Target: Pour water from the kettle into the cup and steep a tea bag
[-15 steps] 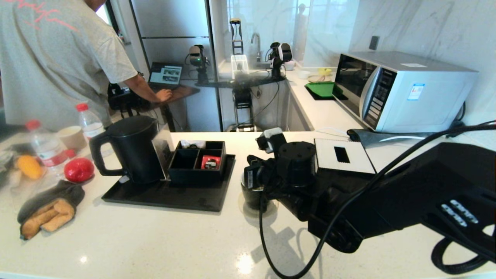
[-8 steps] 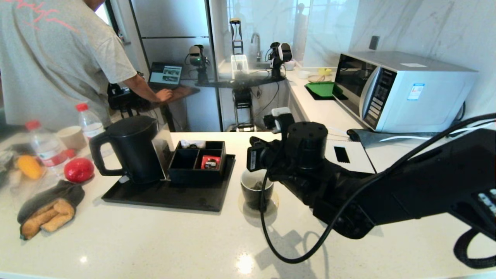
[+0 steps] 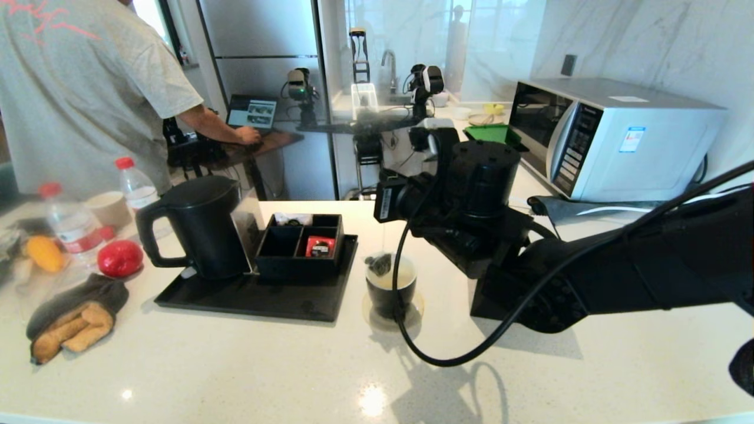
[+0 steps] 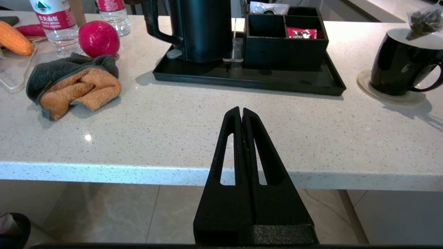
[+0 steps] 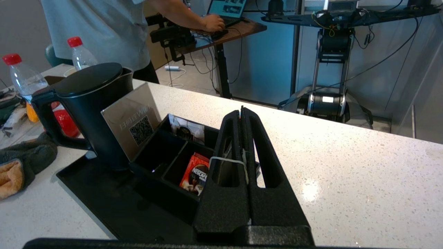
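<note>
The black cup (image 3: pixel 386 294) stands on a pale coaster right of the tray; its white inside looks faintly yellowish, and I cannot make out the water level. The tea bag (image 3: pixel 380 263) hangs by its string just over the cup's rim, also seen as the tea bag (image 4: pixel 420 20) above the cup (image 4: pixel 398 69). My right gripper (image 5: pixel 241 110) is raised above the cup, shut on the white string (image 5: pixel 225 159). The black kettle (image 3: pixel 203 227) stands upright on the tray with its lid down. My left gripper (image 4: pixel 241 111) is shut and empty at the counter's front edge.
A black tray (image 3: pixel 194 300) carries the kettle and a compartment box with a red packet (image 3: pixel 320 246). At the left are two bottles (image 3: pixel 70 224), a red fruit (image 3: pixel 119 258) and a cloth (image 3: pixel 70 321). A microwave (image 3: pixel 612 135) is at the back right, a person (image 3: pixel 88 88) at the back left.
My right arm has risen from down at the cup, drawing the tea bag up out of the cup to its rim. The left gripper has stayed put.
</note>
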Robot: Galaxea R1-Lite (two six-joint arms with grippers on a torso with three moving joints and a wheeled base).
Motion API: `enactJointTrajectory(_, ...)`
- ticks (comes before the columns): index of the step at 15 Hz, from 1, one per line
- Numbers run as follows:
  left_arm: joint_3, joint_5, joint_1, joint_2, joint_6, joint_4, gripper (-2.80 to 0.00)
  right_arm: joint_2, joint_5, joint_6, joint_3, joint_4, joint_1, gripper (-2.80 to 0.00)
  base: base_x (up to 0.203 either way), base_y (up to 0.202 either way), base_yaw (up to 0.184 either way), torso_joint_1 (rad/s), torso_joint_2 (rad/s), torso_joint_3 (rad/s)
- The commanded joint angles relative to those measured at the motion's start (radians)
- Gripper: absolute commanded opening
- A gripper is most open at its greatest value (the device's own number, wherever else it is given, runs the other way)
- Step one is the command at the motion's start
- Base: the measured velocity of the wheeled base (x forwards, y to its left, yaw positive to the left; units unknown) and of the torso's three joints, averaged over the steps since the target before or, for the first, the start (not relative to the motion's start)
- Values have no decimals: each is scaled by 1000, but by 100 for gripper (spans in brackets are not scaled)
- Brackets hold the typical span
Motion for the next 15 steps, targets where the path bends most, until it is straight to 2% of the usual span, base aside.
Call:
enactJointTrajectory(1, 0, 1, 0, 0, 0, -1, -280, 11, -2, 0, 32, -18, 1, -280, 0, 0, 0, 0, 0, 0)
enactJointTrajectory(10, 0, 1, 0, 0, 0, -1, -280, 46, -1, 1, 188, -104, 1, -280, 0, 0, 0, 0, 0, 0)
enactJointTrajectory(15, 0, 1, -1, 0, 0, -1, -280, 69, -1, 0, 202, -104, 1, -280, 0, 0, 0, 0, 0, 0)
